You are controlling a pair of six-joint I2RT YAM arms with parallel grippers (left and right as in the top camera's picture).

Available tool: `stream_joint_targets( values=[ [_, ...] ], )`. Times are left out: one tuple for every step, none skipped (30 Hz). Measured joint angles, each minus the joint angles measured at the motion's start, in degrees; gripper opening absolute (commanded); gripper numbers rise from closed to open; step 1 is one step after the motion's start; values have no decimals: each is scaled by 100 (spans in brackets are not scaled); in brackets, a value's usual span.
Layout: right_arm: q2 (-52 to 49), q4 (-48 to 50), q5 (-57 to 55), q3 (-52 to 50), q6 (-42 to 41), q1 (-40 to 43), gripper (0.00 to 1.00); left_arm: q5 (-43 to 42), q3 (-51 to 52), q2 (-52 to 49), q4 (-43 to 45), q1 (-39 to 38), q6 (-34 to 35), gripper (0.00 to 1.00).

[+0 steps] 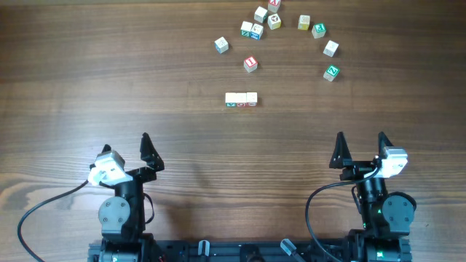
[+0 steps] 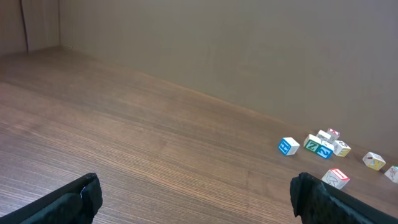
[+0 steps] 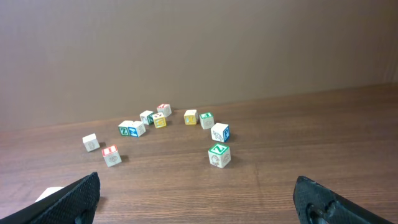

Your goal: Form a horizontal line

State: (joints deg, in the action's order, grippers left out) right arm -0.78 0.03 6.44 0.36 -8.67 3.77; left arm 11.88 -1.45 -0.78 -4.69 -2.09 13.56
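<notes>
Three joined cubes, the horizontal line [image 1: 241,99], are found centrally on the desk [image 1: 73,73], well apart from both tools. The left tool [image 1: 126,143] and right tool [image 1: 360,137] are spread wide, empty. Light, rigid cubes are judged likely; the row's end faces should be pinched.

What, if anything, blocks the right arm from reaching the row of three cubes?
Probably nothing, so likely yes: the right gripper is open and empty, bare table lies between it and the row of three cubes, and the loose cubes sit farther back.
</notes>
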Motion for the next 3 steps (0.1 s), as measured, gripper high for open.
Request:
stream_joint_targets(
  values=[
    [0,0,0,0,0,0,100,0,0,0,0,0,0,100],
    [0,0,0,0,0,0,100,0,0,0,0,0,0,100],
    [0,0,0,0,0,0,100,0,0,0,0,0,0,100]
  ],
)
